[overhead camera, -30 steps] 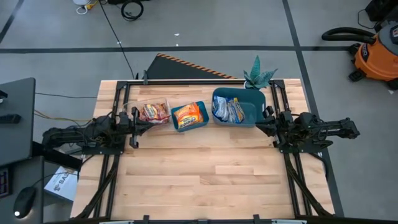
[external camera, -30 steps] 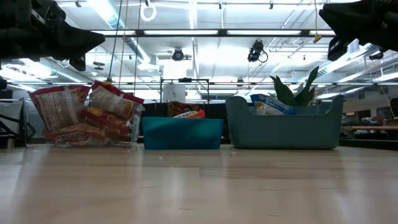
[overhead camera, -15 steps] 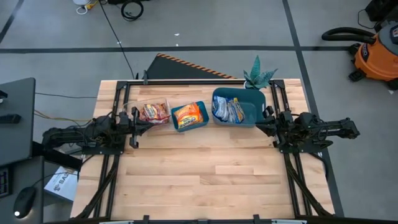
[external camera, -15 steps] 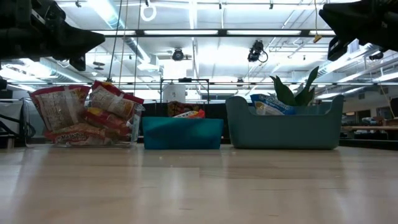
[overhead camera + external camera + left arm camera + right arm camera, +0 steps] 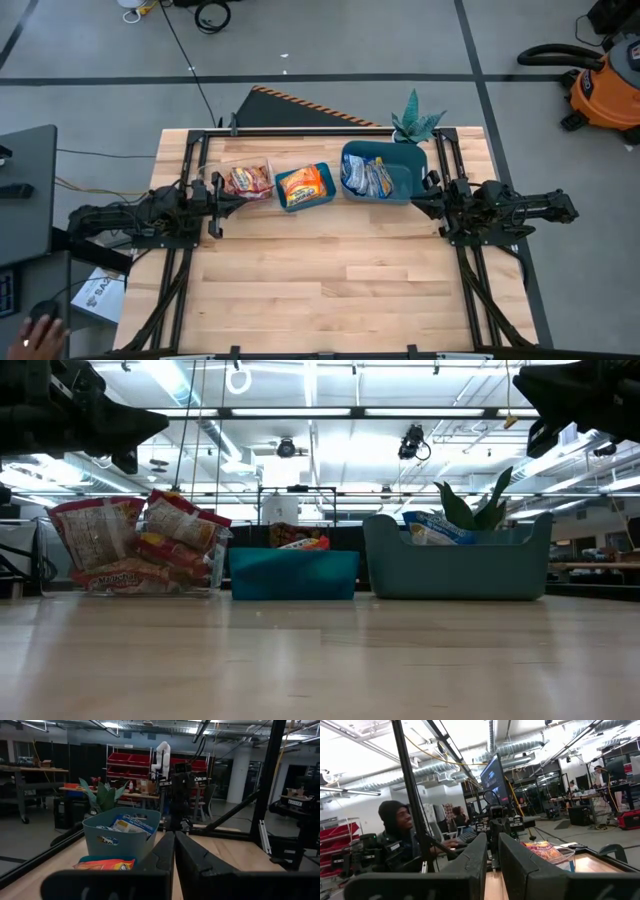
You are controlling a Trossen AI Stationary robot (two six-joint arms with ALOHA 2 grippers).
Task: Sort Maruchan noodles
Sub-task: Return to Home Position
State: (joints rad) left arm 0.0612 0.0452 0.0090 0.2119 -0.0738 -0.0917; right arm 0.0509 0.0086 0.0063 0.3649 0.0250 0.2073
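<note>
The sorting looks finished: no Maruchan noodles lie on the counter (image 5: 330, 290). The red packs (image 5: 247, 180) stand in the clear box (image 5: 240, 162), the orange packs (image 5: 305, 184) lie in the small teal bin (image 5: 293, 575), and the blue-silver packs (image 5: 368, 176) are in the larger teal bin (image 5: 455, 570).

The left pincer (image 5: 228, 203) hangs just beside the clear box on its near side. Its 2 fingers are together and hold nothing. The right pincer (image 5: 420, 200) is beside the right wall of the larger bin. Its fingers stand a little apart, also with nothing between them.

Both arms seem folded at the 2 sides of the counter, so I judge that the return home is almost or fully complete. To do it well, each arm should draw back along its own side, high enough that it does not push a container or catch a pack that sticks up over a rim. The fingers should remain free of any pack.

Compared with 1 second ago, the arms, the 3 containers and the packs are in the same places. Only 1 thing is new: a person's hand (image 5: 40, 335) has come onto the desk at the low left corner of the high view, far from the counter.
</note>
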